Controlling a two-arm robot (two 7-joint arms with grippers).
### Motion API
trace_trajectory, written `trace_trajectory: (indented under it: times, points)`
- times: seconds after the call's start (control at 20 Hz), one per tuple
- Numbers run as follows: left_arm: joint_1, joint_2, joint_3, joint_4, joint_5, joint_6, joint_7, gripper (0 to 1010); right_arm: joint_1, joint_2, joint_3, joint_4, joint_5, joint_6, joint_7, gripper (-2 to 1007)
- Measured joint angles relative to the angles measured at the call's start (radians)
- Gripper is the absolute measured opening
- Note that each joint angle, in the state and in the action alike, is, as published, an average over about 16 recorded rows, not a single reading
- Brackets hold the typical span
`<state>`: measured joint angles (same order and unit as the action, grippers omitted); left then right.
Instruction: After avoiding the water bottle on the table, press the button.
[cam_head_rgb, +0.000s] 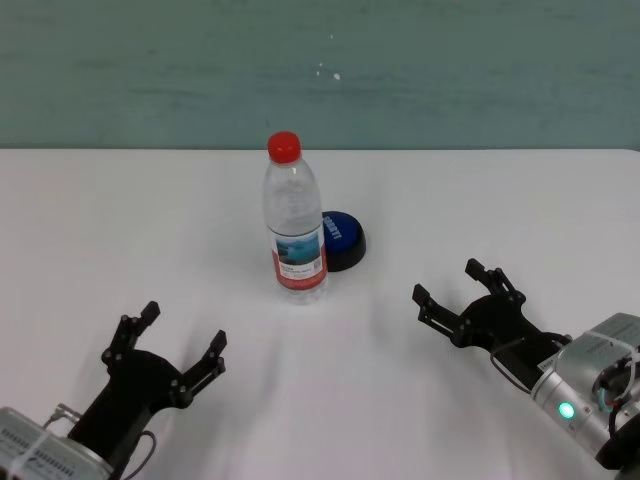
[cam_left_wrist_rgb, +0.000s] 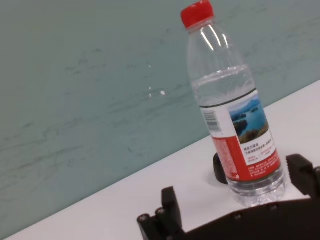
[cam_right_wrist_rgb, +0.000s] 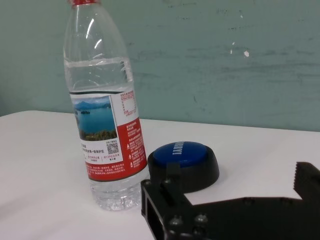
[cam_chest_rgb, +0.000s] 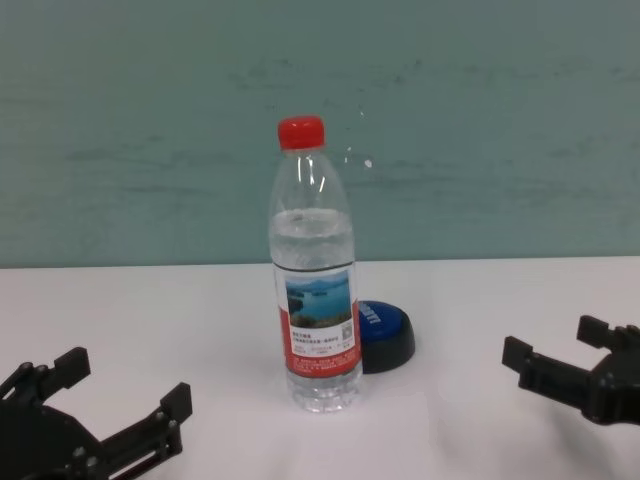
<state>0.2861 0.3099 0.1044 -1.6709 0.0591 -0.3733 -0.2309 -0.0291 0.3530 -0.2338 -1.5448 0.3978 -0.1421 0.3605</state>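
Observation:
The water bottle stands upright mid-table, clear with a red cap and a lake label. Just behind it to the right sits the button, a blue dome on a black base, partly hidden by the bottle in the chest view. My right gripper is open, low over the table, to the right of the button and nearer me. At the near left my left gripper is open and holds nothing. The right wrist view shows the bottle beside the button.
A teal wall runs behind the table's far edge. White tabletop spreads left and right of the bottle and between the two grippers.

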Motion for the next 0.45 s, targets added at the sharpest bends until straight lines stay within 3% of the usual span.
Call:
trace_trajectory:
  times: [0.45]
  points:
    - [0.000,0.000,0.000,0.000,0.000,0.000,0.000,1000,0.000,0.000,0.001,0.000,0.003,0.001,0.000,1004]
